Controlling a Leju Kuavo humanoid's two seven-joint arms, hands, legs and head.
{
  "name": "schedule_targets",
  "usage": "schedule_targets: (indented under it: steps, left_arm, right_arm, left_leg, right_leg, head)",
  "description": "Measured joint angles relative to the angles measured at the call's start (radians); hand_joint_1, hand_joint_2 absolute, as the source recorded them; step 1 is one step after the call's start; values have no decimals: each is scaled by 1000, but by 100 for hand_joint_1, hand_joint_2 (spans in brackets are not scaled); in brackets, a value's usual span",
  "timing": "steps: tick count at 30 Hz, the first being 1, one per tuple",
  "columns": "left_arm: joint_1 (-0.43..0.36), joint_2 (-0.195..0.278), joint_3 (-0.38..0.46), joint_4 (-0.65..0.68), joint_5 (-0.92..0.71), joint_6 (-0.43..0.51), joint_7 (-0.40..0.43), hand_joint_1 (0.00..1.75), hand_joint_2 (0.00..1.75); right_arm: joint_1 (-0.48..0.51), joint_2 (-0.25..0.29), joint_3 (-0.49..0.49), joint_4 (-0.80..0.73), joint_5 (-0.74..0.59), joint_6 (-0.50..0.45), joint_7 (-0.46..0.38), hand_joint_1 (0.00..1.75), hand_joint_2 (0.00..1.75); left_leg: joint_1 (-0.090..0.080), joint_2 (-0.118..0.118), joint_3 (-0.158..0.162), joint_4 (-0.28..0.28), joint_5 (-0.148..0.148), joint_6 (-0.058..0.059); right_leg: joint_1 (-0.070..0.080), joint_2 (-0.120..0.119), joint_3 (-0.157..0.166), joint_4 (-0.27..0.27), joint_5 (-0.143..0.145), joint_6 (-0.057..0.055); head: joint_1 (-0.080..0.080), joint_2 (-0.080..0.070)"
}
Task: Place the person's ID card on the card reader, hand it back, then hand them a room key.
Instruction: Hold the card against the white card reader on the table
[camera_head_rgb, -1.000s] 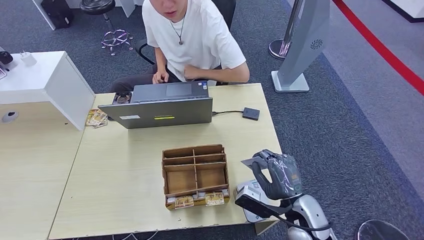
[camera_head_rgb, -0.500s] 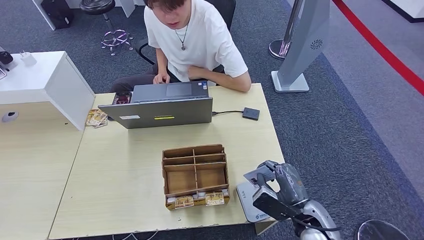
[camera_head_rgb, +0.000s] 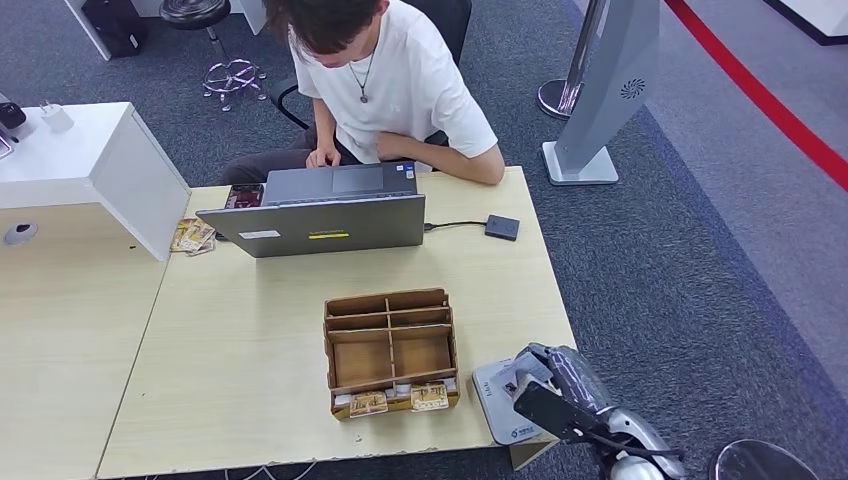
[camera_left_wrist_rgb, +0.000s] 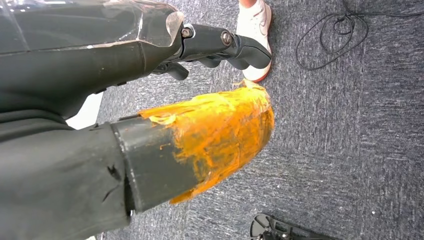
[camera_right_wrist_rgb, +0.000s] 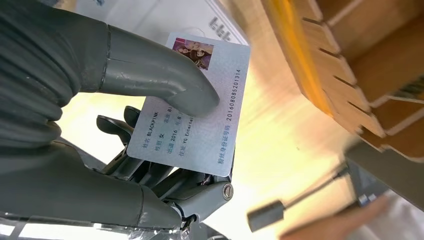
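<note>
My right hand hangs low over the white card reader at the table's front right corner. It pinches the person's ID card between its thumb and fingers, printed face toward the wrist camera. In the right wrist view the card is just above the reader; I cannot tell whether they touch. The room keys stand in the front slots of the wooden organiser, left of the reader. My left hand hangs above the carpet with its fingers apart and nothing in them.
The person sits across the table behind an open laptop. A small black box on a cable lies right of the laptop. A grey kiosk stand rises off the table's far right. A white desk adjoins on the left.
My right hand has come down with the ID card from above the table to just over the card reader. The person has leaned their head forward.
</note>
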Motion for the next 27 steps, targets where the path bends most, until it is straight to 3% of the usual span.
schedule_targets:
  steps: [15, 27]
  left_arm:
    - [0, 0, 9, 0, -12, 0, 0, 0, 0]
    - [0, 0, 14, 0, -15, -1, 1, 0, 0]
  right_arm:
    - [-35, -9, 1, 124, -47, 55, 29, 175, 175]
    - [-68, -12, 9, 178, 33, 22, 85, 175, 175]
  left_leg:
    - [0, 0, 0, 0, 0, 0]
    - [0, 0, 1, 0, 0, 0]
  right_leg:
    - [0, 0, 0, 0, 0, 0]
    - [0, 0, 0, 0, 0, 0]
  head:
    - [0, 0]
    - [0, 0]
